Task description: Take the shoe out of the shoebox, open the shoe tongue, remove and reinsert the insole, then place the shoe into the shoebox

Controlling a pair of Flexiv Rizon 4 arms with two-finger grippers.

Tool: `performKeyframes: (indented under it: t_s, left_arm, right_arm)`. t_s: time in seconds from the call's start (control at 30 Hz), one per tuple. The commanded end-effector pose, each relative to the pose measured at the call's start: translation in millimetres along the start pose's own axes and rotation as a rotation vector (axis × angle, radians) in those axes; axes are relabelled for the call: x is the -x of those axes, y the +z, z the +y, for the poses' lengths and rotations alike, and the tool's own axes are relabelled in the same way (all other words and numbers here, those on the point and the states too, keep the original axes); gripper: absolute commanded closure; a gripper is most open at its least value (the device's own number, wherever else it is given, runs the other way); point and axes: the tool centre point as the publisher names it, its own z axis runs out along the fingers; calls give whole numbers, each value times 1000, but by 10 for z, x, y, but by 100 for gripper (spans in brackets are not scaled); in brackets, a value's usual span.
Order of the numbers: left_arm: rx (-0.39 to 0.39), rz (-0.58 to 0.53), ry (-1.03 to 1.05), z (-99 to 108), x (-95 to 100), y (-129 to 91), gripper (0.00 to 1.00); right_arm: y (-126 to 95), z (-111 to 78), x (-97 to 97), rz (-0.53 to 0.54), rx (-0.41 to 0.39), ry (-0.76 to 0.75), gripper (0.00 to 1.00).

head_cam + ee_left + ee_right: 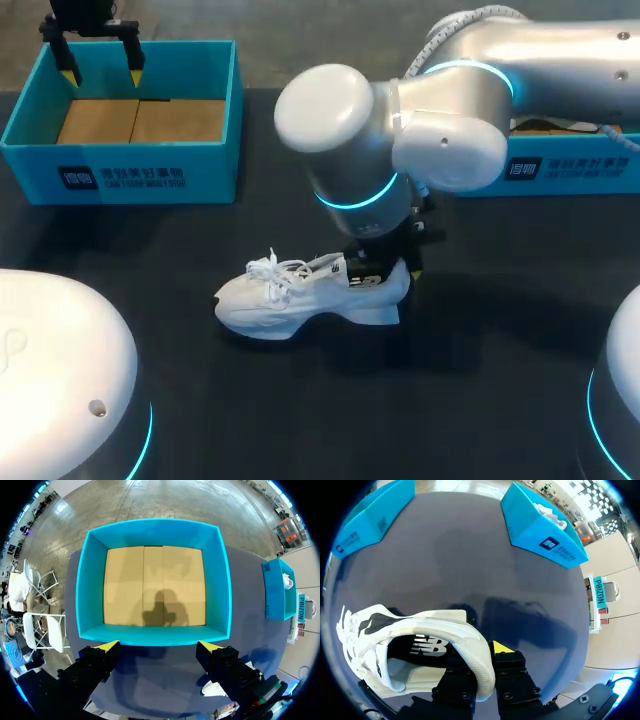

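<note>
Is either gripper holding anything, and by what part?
The right gripper is shut on the white shoe at its heel collar, one finger inside, one outside. The left gripper is open by the shoebox, holding nothing.

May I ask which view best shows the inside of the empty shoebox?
The left wrist view: it looks straight down into the shoebox, whole cardboard floor bare. The head view shows it obliquely at far left; the right wrist view, only an outer wall.

Shoe [300, 300] looks mesh cloth (shoebox [215, 170]: matt cardboard).
</note>
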Motion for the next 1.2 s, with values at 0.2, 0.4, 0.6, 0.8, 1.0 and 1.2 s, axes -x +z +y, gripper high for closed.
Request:
performKeyframes:
  t_s: [0.2, 0.4, 0.6, 0.8, 1.0, 1.2]
  left_arm:
    - [0, 0, 0, 0, 0, 0, 0]
    - [0, 0, 0, 0, 0, 0, 0]
    - [0, 0, 0, 0, 0, 0, 0]
    - [0, 0, 0, 0, 0, 0, 0]
    - [0, 0, 0, 0, 0, 0, 0]
    - [0, 0, 0, 0, 0, 0, 0]
  right_arm:
    - [249, 18, -68, 12, -2, 47, 100]
    - [347, 17, -92, 1, -9, 49, 100]
    - [294, -19, -91, -9, -18, 25, 0]
    - [47, -70, -44, 40, -30, -32, 0]
    - [-221, 9, 55, 121, 6, -112, 0]
    - [-530, 11, 194, 421, 214, -653, 0]
